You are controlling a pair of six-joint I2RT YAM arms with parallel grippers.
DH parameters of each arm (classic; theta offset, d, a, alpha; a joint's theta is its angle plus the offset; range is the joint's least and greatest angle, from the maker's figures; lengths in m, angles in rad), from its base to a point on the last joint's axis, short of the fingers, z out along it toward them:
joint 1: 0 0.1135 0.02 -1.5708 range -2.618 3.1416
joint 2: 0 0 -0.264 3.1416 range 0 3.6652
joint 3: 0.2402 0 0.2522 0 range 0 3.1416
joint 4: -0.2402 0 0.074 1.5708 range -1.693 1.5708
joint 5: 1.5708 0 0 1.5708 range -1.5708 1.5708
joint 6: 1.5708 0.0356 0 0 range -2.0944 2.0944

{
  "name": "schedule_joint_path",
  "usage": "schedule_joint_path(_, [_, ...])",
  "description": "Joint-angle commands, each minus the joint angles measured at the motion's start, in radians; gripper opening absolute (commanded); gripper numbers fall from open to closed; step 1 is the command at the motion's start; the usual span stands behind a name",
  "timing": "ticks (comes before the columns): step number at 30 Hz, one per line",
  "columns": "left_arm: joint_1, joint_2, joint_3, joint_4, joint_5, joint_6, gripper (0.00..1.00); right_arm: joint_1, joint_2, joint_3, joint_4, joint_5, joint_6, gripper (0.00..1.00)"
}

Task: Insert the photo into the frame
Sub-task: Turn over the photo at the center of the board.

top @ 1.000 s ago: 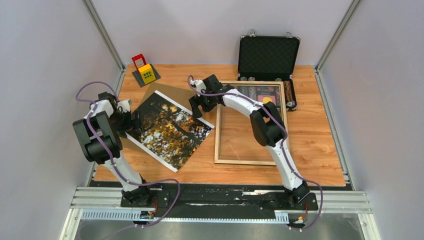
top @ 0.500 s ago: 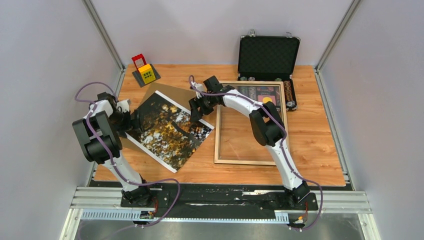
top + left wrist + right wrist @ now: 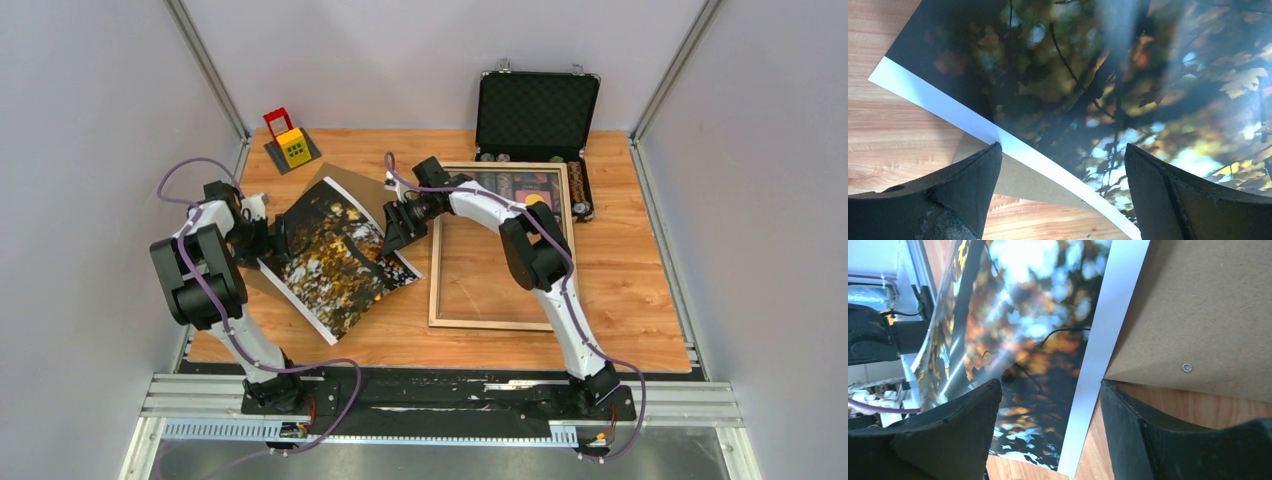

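Pickup appears underway: the left tool (image 3: 1063, 150) and right tool (image 3: 1050, 385), both spread apart, flank the large glossy tree photo (image 3: 335, 255) bowed above the brown backing board (image 3: 347, 185); the next move calls for clamping and carrying it to the pale wooden rectangular frame (image 3: 436, 272).

no readable text, labels, brands or numbers on anything shown.

From above, the photo (image 3: 340, 255) covers most of the brown backing board (image 3: 352, 182). I can make out the fingertips of the left gripper (image 3: 272, 238) and the right gripper (image 3: 392, 232) against the dark print. Both wrist views crop the photo at their edges, and its foliage is blurred. The contents of the chip case (image 3: 537, 110) are too small to read.
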Motion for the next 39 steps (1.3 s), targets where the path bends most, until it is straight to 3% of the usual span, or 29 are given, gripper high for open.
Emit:
schedule_joint_path(1, [-0.021, 0.021, -0.042, 0.075, 0.100, -0.012, 1.00, -0.015, -0.039, 0.008, 0.006, -0.120, 0.024, 0.72])
schedule_joint_path(17, [-0.038, -0.010, -0.076, 0.095, 0.102, -0.003, 1.00, -0.031, -0.014, -0.004, 0.160, -0.310, 0.241, 0.71])
schedule_joint_path(39, [-0.056, -0.013, -0.084, 0.093, 0.108, 0.009, 1.00, -0.048, 0.039, 0.031, 0.272, -0.529, 0.271, 0.59])
